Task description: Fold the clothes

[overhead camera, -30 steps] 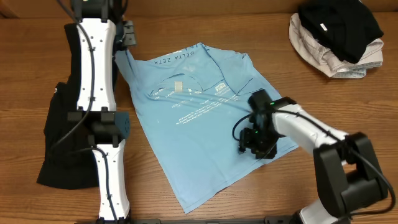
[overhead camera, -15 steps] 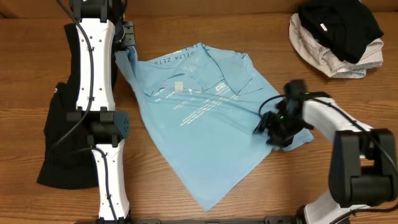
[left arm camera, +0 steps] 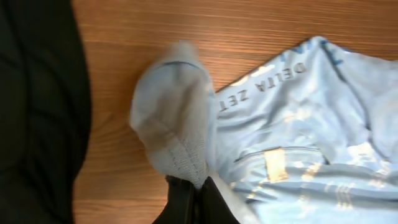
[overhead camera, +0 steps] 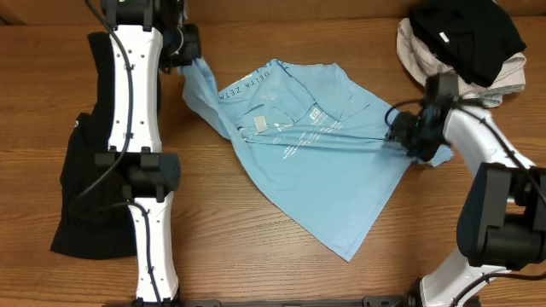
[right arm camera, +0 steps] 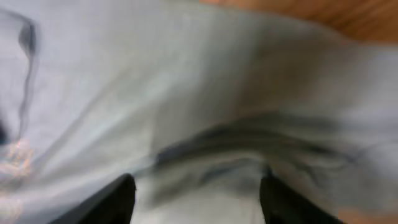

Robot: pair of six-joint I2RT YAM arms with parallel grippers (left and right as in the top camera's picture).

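Observation:
A light blue T-shirt (overhead camera: 324, 162) with white lettering lies slantwise across the wooden table, its white neck label (overhead camera: 258, 124) facing up. My left gripper (overhead camera: 189, 47) at the far left is shut on the hem of one sleeve (left arm camera: 174, 118), which hangs down from the raised jaws (left arm camera: 189, 186) to the rest of the shirt. My right gripper (overhead camera: 405, 135) sits on the shirt's right side. In the blurred right wrist view its fingers stand wide apart (right arm camera: 196, 199) with rumpled blue cloth (right arm camera: 186, 74) between and under them. A taut crease runs across the shirt between the two grippers.
A black garment (overhead camera: 81, 196) lies on the table at the left, under the left arm, and fills the left edge of the left wrist view (left arm camera: 37, 93). A pile of black and pale clothes (overhead camera: 461, 47) sits at the far right corner, close to the right arm.
The right gripper has swept right and away from me, and the shirt has slid and turned with it. The left gripper has kept hold of the sleeve and shifted slightly right.

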